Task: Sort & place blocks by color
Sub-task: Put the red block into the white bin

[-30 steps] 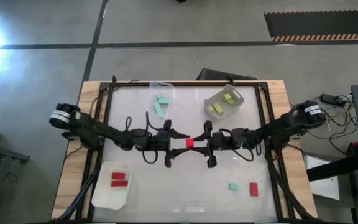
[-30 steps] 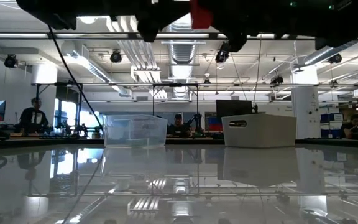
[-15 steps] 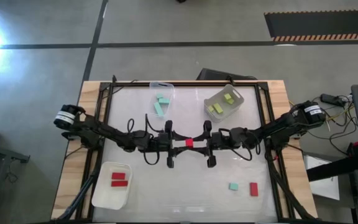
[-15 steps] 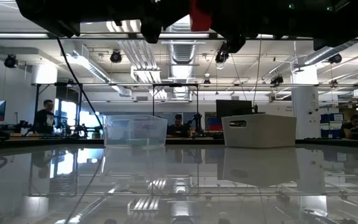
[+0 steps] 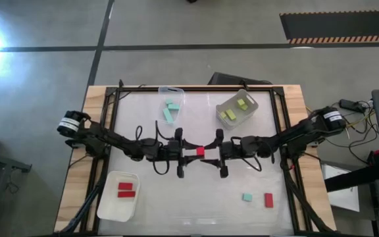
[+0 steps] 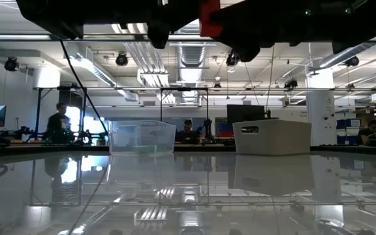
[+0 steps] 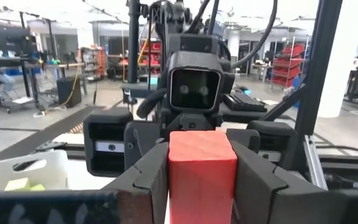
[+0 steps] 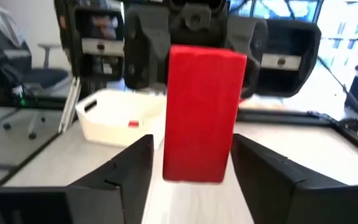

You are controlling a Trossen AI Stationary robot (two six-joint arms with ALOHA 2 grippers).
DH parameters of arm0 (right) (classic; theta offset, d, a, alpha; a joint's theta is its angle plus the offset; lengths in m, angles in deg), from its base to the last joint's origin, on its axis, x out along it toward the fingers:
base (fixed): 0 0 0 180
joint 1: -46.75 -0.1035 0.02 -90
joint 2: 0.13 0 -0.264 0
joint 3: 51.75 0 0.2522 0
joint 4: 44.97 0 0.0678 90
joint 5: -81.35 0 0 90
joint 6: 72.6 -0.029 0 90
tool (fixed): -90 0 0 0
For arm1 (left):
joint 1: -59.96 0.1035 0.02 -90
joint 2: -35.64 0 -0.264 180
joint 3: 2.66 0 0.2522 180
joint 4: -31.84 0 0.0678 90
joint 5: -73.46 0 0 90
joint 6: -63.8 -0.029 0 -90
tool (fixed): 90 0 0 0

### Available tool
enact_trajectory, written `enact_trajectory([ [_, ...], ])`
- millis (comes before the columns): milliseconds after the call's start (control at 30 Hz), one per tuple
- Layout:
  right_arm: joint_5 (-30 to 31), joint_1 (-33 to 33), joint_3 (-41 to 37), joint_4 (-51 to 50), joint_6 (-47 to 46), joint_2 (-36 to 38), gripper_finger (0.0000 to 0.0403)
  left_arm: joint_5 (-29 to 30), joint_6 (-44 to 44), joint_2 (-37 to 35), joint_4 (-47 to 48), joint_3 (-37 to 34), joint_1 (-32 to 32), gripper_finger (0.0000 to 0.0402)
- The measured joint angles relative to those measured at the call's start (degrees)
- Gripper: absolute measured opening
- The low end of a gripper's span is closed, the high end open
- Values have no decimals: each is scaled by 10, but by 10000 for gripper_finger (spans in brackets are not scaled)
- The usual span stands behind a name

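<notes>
In the high view, the 2 arms meet nose to nose at the middle of the frame, above the white table (image 5: pixel 196 197). A red block (image 5: pixel 201 151) sits between the left gripper (image 5: pixel 191 152) and the right gripper (image 5: pixel 210 151). In the left wrist view the left gripper's jaws press against both sides of this block (image 7: pixel 202 171), holding it. In the right wrist view the right gripper's jaws stand open around the same block (image 8: pixel 202 112), with a clear gap on the left side only, so they grip nothing. In the low view the block (image 6: pixel 209 18) shows at the top centre, raised high off the table.

At the lower left of the high view a white tray (image 5: pixel 118 196) holds 2 red blocks (image 5: pixel 126 190). At upper centre a clear tray (image 5: pixel 170 97) holds teal blocks (image 5: pixel 170 112), and to its right another tray (image 5: pixel 237 107) holds yellow-green blocks (image 5: pixel 227 115). At lower right a teal block (image 5: pixel 247 197) and a red block (image 5: pixel 268 200) lie loose on the table, near each other.
</notes>
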Motion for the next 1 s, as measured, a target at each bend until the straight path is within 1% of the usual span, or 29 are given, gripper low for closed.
enact_trajectory([
  [167, 0, 0, 1, -72, 0, 30, 236, 5, 20, -3, 51, -1, 0, 115],
  [233, 1, 0, 1, -110, 0, 53, 247, 22, 42, -11, 89, 0, 0, 115],
  [333, 18, 0, 1, -179, -4, 92, 258, 35, 92, -30, 184, 8, 0, 115],
  [433, 56, 0, 0, -247, -11, 130, 263, 37, 147, -52, 304, 26, -2, 115],
  [500, 81, 0, -1, -286, -13, 152, 264, 37, 187, -69, 401, 49, -4, 115],
  [567, 101, 0, -2, -294, -13, 166, 263, 46, 234, -83, 522, 78, -10, 115],
  [633, 111, 0, -6, -300, -12, 176, 259, 48, 301, -92, 673, 114, -16, 115],
  [733, 111, 0, -7, -303, -11, 181, 251, 38, 431, -103, 913, 181, -31, 115],
  [800, 111, 0, -7, -303, -5, 179, 246, 4, 528, -104, 1063, 225, -44, 115],
  [867, 111, 0, -7, -297, -1, 172, 242, -40, 608, -99, 1187, 255, -59, 115],
  [1000, 112, 0, -7, -281, 0, 156, 240, -105, 693, -96, 1309, 280, -96, 115],
])
